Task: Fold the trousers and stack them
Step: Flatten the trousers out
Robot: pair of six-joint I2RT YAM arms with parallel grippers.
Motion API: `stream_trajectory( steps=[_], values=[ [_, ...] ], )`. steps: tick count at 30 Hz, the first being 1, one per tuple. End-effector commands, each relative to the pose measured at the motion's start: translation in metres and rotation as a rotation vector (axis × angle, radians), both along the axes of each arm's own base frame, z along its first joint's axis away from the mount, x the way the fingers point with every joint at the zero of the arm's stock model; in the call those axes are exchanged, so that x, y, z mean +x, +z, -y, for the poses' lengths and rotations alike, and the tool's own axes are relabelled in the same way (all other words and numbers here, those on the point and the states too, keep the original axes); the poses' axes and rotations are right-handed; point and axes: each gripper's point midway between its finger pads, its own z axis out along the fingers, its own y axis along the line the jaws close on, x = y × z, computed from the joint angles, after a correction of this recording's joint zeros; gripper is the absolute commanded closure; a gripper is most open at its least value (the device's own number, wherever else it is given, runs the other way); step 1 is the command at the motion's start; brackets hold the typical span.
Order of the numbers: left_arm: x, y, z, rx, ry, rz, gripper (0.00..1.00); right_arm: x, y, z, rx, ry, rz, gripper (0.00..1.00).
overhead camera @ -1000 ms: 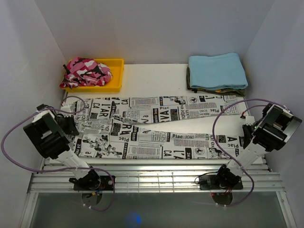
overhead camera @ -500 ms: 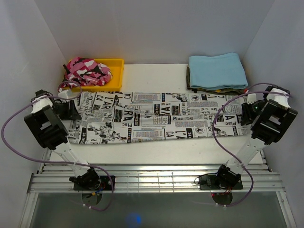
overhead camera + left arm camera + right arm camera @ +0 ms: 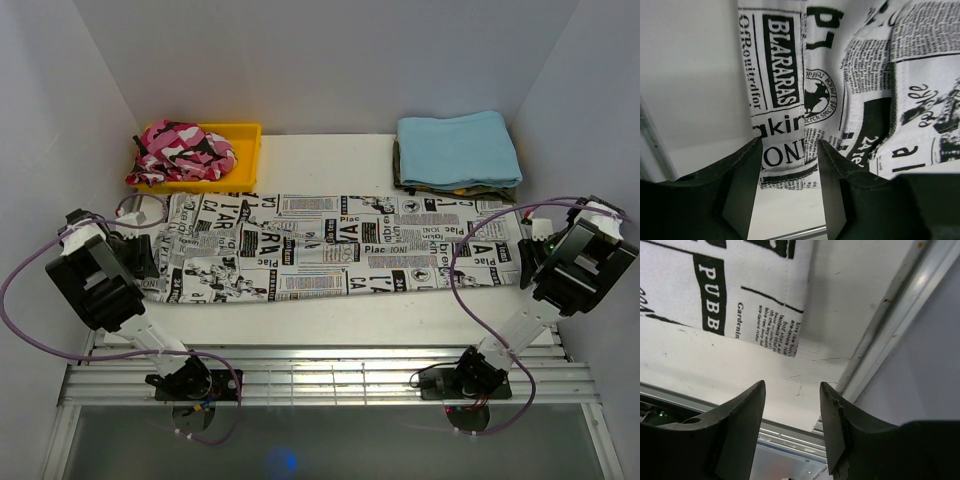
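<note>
White tabletop (image 3: 330,325), boxed by pale walls on three sides, with a slatted metal rail (image 3: 330,380) along the near edge.

Trousers (image 3: 330,250) flat across the middle of the table, long axis left to right, doubled into one wide band of newsprint pattern. Waist end and cuff end not distinguishable from above.

Left gripper (image 3: 140,260) low at the band's left end. Fingers (image 3: 740,195) spread apart, with a hemmed strip of printed cloth lying in the gap between them (wrist view shows no pinch on it).

Right gripper (image 3: 527,262) low at the band's right end, jaws likewise parted, only bare table between them. Nearest trouser corner just beyond the fingertips, not touching.

Back left: yellow tray (image 3: 250,150) holding a bunched pink camouflage garment (image 3: 185,150). Back right: folded light blue cloth (image 3: 458,148) atop darker folded layers (image 3: 450,187). Both sit just behind the trousers' far edge.

Purple cables (image 3: 25,300) looping from each arm down toward its base.
</note>
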Motion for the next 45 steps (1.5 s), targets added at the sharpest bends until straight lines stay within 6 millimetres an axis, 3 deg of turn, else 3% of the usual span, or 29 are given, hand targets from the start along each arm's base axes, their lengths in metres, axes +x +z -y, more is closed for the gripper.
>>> stream_trajectory(
  steps=[1, 6, 10, 14, 16, 19, 23, 29, 30, 34, 43, 45],
  values=[
    [-0.006, -0.014, -0.009, 0.058, -0.002, -0.020, 0.42, -0.016, -0.008, -0.005, 0.046, -0.023, -0.036, 0.47],
    [-0.017, -0.028, 0.001, 0.026, 0.007, -0.048, 0.43, -0.004, -0.019, -0.009, 0.093, -0.122, -0.040, 0.50],
    [-0.017, -0.026, 0.006, 0.010, 0.013, -0.035, 0.44, 0.010, -0.016, -0.003, 0.080, -0.203, -0.011, 0.50],
    [-0.018, -0.025, 0.009, -0.002, 0.006, -0.030, 0.44, 0.024, 0.000, 0.011, 0.018, -0.231, 0.048, 0.45],
    [-0.017, -0.025, 0.012, -0.016, 0.002, -0.019, 0.44, 0.036, 0.013, 0.016, 0.004, -0.212, 0.124, 0.35],
    [-0.009, -0.022, 0.011, -0.035, 0.023, -0.008, 0.44, 0.046, 0.010, -0.001, 0.102, -0.217, 0.153, 0.33],
    [-0.005, -0.023, 0.006, -0.034, 0.051, -0.023, 0.43, 0.054, -0.011, -0.007, 0.123, -0.225, 0.156, 0.38],
    [-0.013, -0.038, 0.004, -0.036, 0.082, -0.073, 0.40, 0.065, -0.018, -0.005, 0.109, -0.215, 0.144, 0.49],
    [-0.014, -0.040, 0.004, -0.041, 0.087, -0.078, 0.40, 0.064, -0.020, -0.004, 0.106, -0.211, 0.137, 0.53],
    [-0.013, -0.030, 0.006, -0.089, 0.080, -0.054, 0.36, 0.061, -0.018, -0.005, 0.102, -0.190, 0.121, 0.90],
    [-0.004, -0.015, -0.015, -0.036, 0.093, -0.017, 0.32, 0.059, -0.011, -0.008, 0.116, -0.174, 0.125, 0.92],
    [0.003, -0.012, -0.015, -0.051, 0.082, 0.003, 0.23, 0.058, -0.011, -0.009, 0.124, -0.173, 0.121, 0.92]
  ],
)
